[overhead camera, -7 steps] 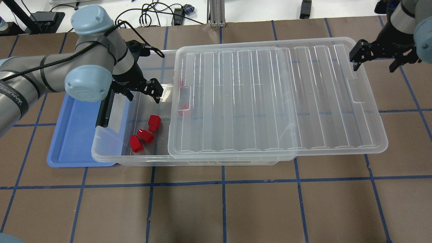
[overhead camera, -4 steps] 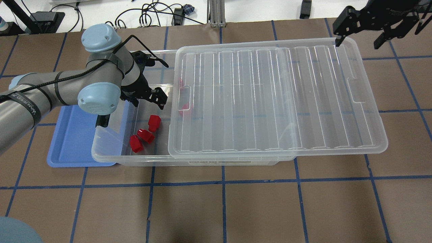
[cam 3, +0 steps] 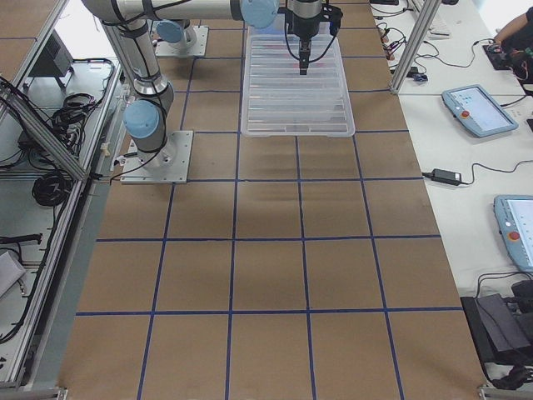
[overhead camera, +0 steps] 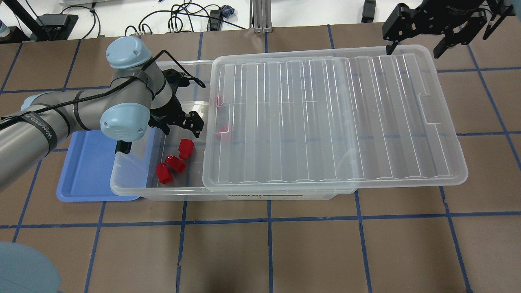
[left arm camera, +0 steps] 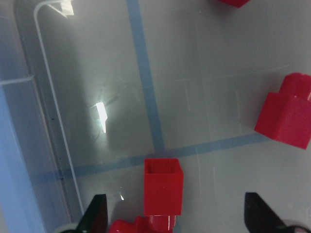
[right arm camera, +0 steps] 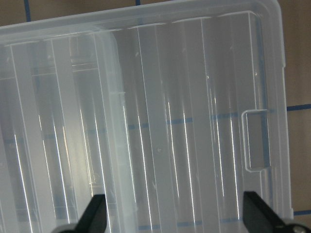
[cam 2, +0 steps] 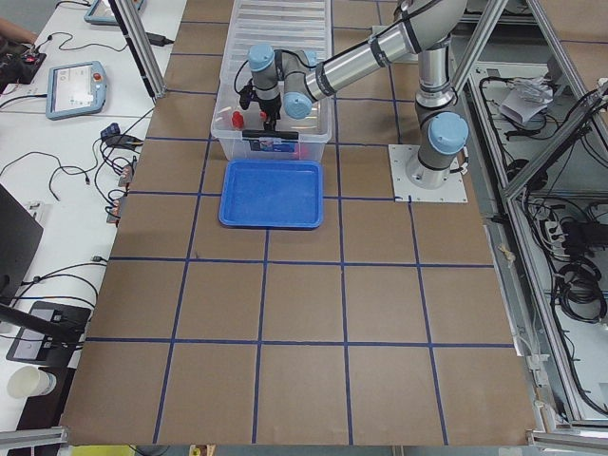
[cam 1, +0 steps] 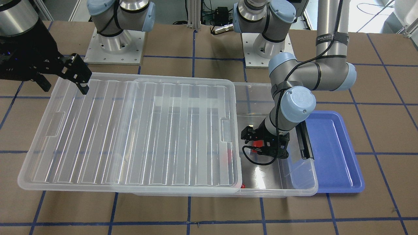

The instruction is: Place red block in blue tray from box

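Observation:
The clear box point(overhead camera: 134, 190) has its ribbed lid point(overhead camera: 325, 118) slid to the right, so its left end is uncovered. Three red blocks lie there: one point(overhead camera: 186, 148) just below my left gripper point(overhead camera: 177, 126), two more point(overhead camera: 176, 163) nearer the front wall. My left gripper is open, low inside the box; in the left wrist view a red block point(left arm camera: 163, 186) lies between its fingers point(left arm camera: 95, 214), untouched. The blue tray point(overhead camera: 85, 162) lies left of the box, partly under it. My right gripper point(overhead camera: 413, 38) is open and empty above the lid's far right corner.
Two more red blocks point(overhead camera: 222, 129) show blurred under the lid's left edge. The black latch point(cam 1: 303, 140) sits on the box's end wall next to the tray point(cam 1: 329, 153). Cables and equipment lie beyond the table's far edge.
My left gripper has moved down and nearer to the red blocks inside the box. My right gripper has risen and shifted left, from beside the lid's right edge to its far corner.

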Tool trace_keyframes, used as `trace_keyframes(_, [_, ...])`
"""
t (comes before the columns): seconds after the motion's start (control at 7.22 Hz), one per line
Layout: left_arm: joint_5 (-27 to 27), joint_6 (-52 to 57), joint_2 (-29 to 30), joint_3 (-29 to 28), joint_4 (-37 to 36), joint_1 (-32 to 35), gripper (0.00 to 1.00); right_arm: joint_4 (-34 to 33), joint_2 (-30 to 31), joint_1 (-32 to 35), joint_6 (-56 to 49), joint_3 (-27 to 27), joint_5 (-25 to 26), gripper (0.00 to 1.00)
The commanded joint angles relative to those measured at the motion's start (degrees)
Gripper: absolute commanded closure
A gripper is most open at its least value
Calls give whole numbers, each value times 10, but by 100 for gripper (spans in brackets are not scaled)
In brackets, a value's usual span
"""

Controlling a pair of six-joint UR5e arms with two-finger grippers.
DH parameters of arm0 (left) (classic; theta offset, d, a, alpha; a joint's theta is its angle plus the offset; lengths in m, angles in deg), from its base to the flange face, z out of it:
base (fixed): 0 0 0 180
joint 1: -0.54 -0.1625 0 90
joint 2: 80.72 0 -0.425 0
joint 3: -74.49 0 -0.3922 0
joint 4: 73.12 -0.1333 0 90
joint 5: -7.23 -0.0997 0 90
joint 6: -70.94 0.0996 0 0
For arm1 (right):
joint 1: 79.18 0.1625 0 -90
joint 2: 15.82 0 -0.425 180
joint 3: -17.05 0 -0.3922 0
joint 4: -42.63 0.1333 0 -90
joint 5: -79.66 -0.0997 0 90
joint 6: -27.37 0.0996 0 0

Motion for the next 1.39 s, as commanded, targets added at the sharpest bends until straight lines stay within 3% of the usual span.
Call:
trace_keyframes(0.0, [-1, -13, 17, 18, -22, 0, 0, 6, 4, 19, 9, 0, 5, 0])
trace_keyframes(0.14, [-3, -3, 27, 24, -63, 0, 6, 6, 5, 35, 20, 2, 8, 0])
trace_keyframes(0.42, [-8, -1, 32, 24, -65, -2, 67, 3, 3, 36, 21, 3, 13, 0])
trace_keyframes(0.55, [-10, -2, 27, 20, -62, -2, 92, 2, 2, 36, 21, 4, 13, 0])
trace_keyframes(0.69, [-11, -3, 21, 23, -56, -2, 100, 3, 0, 36, 20, 4, 14, 0])
trace_keyframes(0.97, [-10, -12, 2, -11, -4, 0, 100, 3, -1, 36, 20, 5, 14, 0])
trace_keyframes(1.25, [-10, -20, -18, -122, 146, 2, 100, 1, -4, 21, 4, 5, 20, 0])
